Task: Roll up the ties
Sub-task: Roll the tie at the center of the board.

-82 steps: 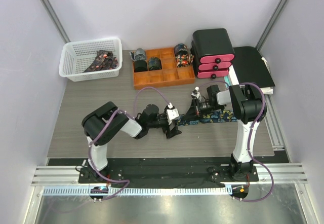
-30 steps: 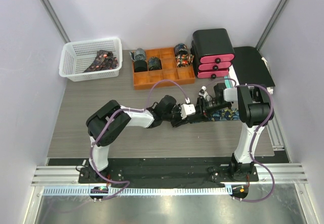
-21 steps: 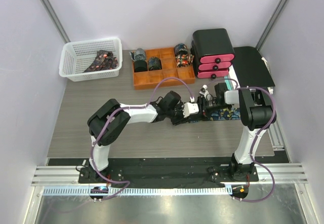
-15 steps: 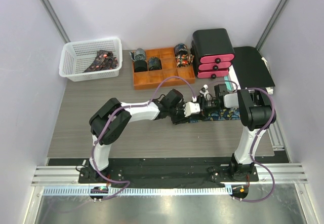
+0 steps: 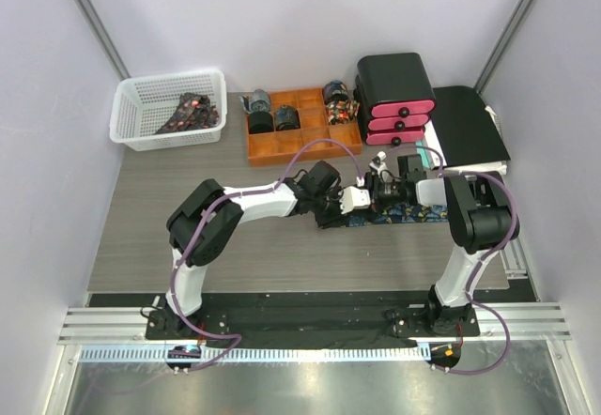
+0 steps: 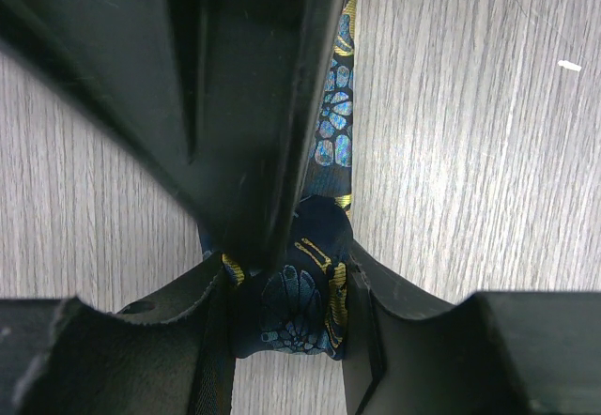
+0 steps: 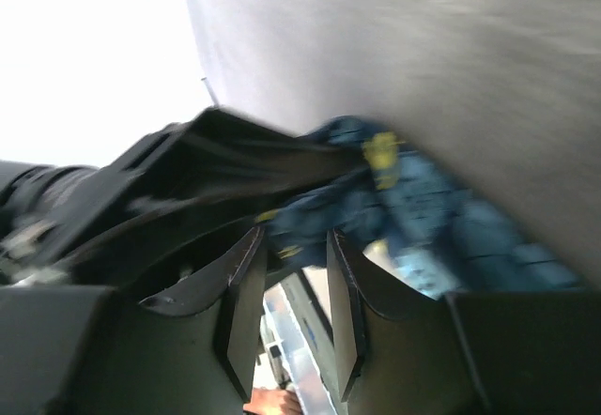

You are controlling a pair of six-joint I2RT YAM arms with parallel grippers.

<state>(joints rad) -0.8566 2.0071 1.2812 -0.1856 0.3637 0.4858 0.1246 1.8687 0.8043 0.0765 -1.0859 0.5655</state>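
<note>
The left gripper (image 6: 289,314), pinching the rolled end of the tie (image 6: 334,141), has stayed in about the same place; the right gripper (image 7: 293,237), now adjacent, pinches the same tie.

Grey wood-grain table (image 5: 188,176): white basket (image 5: 169,139), orange tray (image 5: 300,153), pink drawer unit (image 5: 394,86) at back; patterned tie (image 5: 410,213) mid-right.

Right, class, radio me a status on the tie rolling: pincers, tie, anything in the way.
Left pincer shut on the tie, at its coiled end. Right pincer at the same tie, grip unclear. Pincers crowd each other.
</note>
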